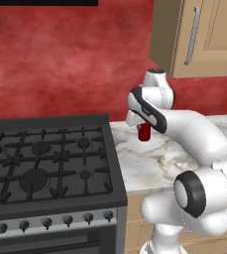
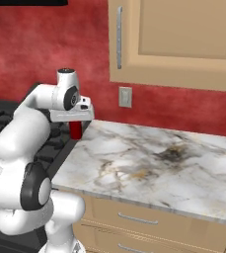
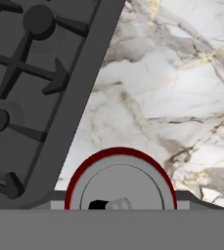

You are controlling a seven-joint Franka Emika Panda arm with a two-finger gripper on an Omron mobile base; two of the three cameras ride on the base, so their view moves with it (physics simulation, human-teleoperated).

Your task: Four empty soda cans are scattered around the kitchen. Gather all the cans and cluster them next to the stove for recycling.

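A: Hand view first: what are the fingers doing?

B: They are wide apart, one on each side of 1 red soda can. Its silver top and red rim sit right at the bottom of that view, directly beneath the hand, so the can lies straight down the fingers' own line with its long axis upright.

A: And where does that put the can in the room?

B: In the left base view the can hangs below the fingers over the marble tabletop, just past the right edge of the stove. The right base view agrees: the can sits under the hand beside the stove's far corner, near the red back wall. Whether its base touches the tabletop or is a little above it cannot be told from these views.

A: So which relation decides the next move?

B: Probably the vertical one. The can already appears to be next to the stove, with the stove's edge running close alongside it in the hand view. The robot would likely only need to lower it straight down, keeping the axis upright, and let go. Tilting it could tip the can onto the grates.
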